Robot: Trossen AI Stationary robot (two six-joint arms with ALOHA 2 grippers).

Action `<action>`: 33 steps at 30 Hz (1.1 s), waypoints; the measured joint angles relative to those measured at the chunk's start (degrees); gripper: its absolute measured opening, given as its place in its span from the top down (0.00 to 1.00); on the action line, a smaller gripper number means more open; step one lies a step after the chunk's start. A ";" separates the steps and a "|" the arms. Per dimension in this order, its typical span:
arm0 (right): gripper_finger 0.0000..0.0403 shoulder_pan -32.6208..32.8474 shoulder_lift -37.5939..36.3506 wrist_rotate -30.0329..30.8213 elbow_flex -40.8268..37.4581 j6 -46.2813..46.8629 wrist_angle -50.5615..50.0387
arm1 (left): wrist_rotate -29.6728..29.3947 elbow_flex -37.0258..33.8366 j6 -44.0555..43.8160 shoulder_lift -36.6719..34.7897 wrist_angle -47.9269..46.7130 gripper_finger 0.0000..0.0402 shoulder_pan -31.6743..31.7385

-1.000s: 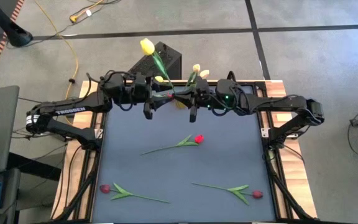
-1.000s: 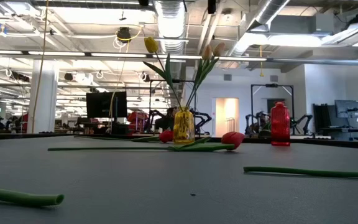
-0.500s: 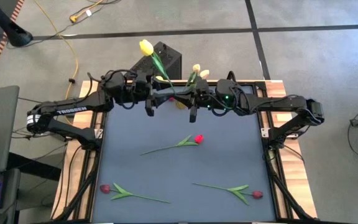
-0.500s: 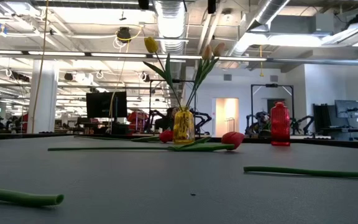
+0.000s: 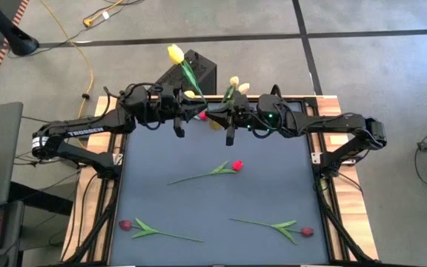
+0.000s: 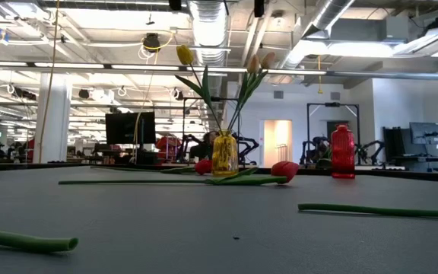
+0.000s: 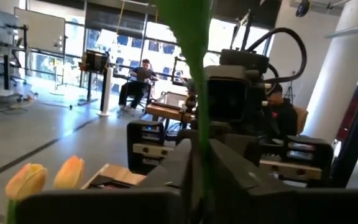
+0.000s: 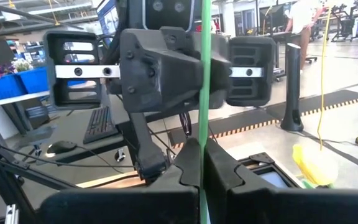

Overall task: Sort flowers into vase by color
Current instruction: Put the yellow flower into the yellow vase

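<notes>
My two grippers face each other high above the table's far edge. The left gripper (image 5: 193, 113) and the right gripper (image 5: 218, 115) are both shut on the upright green stem (image 5: 191, 81) of a yellow tulip (image 5: 175, 53). Below them a yellow vase (image 6: 224, 152) stands on the table with one yellow head (image 6: 184, 53) and two cream heads (image 6: 258, 62). Three red tulips lie flat on the mat: one in the middle (image 5: 236, 165), one near left (image 5: 124, 224), one near right (image 5: 307, 231). In the low view both grippers are out of frame. My left gripper (image 7: 201, 183) pinches the tulip's stem (image 7: 200, 152) between its two fingers, level, from the table's left, across the stem. The stem stands upright and clear of the table. My right gripper (image 8: 202, 171) pinches the same stem (image 8: 204, 118) between its two fingers, level, from the table's right, across the stem. The stem runs straight up and down through the fingers, with the head above.
A red vase (image 6: 342, 151) stands at the far right of the table. Another red head (image 6: 202, 166) lies beside the yellow vase. A black box (image 5: 202, 70) stands just beyond the far edge. The mat's middle has room between the lying flowers.
My left gripper's fingers have shut on the stem that my right gripper holds. Both arms and the tulip have stayed where they were.
</notes>
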 joint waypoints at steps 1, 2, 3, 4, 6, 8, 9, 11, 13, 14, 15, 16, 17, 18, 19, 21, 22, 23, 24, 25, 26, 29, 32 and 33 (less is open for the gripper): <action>0.93 0.00 0.00 0.00 0.00 0.03 -0.01 | 0.00 0.00 -0.01 0.00 0.08 0.96 0.00; 0.92 -0.02 0.00 0.00 0.00 0.07 0.00 | 0.05 0.00 -0.01 0.00 0.10 0.98 0.00; 0.91 -0.01 0.00 0.00 0.00 0.09 -0.04 | 0.11 0.00 0.00 0.00 0.09 0.98 0.00; 0.90 0.03 0.01 0.00 0.00 0.09 -0.05 | 0.11 0.00 0.00 0.00 0.08 0.99 0.00; 0.88 0.31 0.01 0.00 0.00 0.06 0.00 | 0.19 0.00 0.03 0.00 0.08 0.99 0.00; 0.88 0.31 0.02 0.00 0.00 0.04 0.00 | 0.19 0.00 0.47 0.00 0.08 1.00 -0.02; 0.87 0.31 0.02 0.00 0.00 0.04 0.00 | 0.12 0.00 0.87 0.00 0.08 1.00 -0.02; 0.87 0.28 0.02 0.00 0.00 0.04 0.00 | -0.01 0.00 1.33 0.00 0.06 1.00 0.00; 0.87 0.28 0.02 0.00 0.00 0.04 0.00 | -0.03 0.00 1.49 0.00 0.06 1.00 0.00; 0.87 0.31 0.00 -0.01 0.00 0.04 0.00 | -0.03 0.00 1.51 0.00 0.06 1.00 0.00; 0.87 0.33 0.02 -0.02 0.00 0.04 -0.02 | -0.03 0.00 1.54 0.00 0.06 1.00 -0.02; 0.87 0.33 0.02 -0.02 0.00 0.04 -0.03 | -0.03 0.00 1.73 0.00 0.06 1.00 -0.02; 0.87 0.33 0.02 -0.02 0.00 0.00 -0.02 | -0.03 0.00 1.92 0.00 0.06 1.00 -0.02; 0.86 0.33 0.02 -0.02 0.00 -0.14 -0.01 | -0.03 0.00 2.14 0.00 0.06 1.00 -0.02; 0.86 0.33 0.02 -0.04 0.00 -0.50 -0.03 | -0.05 0.00 2.35 0.00 0.06 1.00 -0.02; 0.86 0.33 0.02 -0.04 0.00 -1.44 -0.11 | -0.05 0.00 2.52 0.00 0.01 1.00 -0.02; 0.86 0.33 0.02 -0.06 0.00 -1.47 -0.15 | -0.04 0.00 2.54 0.00 -0.01 1.00 -0.02; 0.86 0.33 0.02 -0.11 0.00 -1.49 -0.16 | -0.03 0.00 2.61 0.00 -0.01 1.00 -0.02; 0.85 0.33 0.02 -0.28 0.00 -1.51 -0.15 | -0.02 0.00 2.83 0.00 -0.01 1.00 -0.02; 0.83 0.33 0.02 -0.31 0.01 -1.52 -0.23 | 0.00 0.00 3.11 0.00 -0.01 1.00 -0.02; 0.82 0.33 0.02 -0.31 0.02 -1.52 -0.47 | 0.00 0.00 3.24 0.00 -0.05 1.00 -0.02; 0.73 0.37 0.02 -0.35 0.04 -1.49 -2.10 | -0.05 0.00 3.28 0.00 -0.12 1.00 0.00; 0.62 0.42 0.04 -0.39 0.04 -1.46 -3.46 | -0.24 0.00 3.48 0.00 -0.25 1.00 0.02; 0.58 0.42 0.04 -0.39 0.04 -1.45 -3.74 | -0.24 0.00 3.84 0.00 -0.56 1.00 0.00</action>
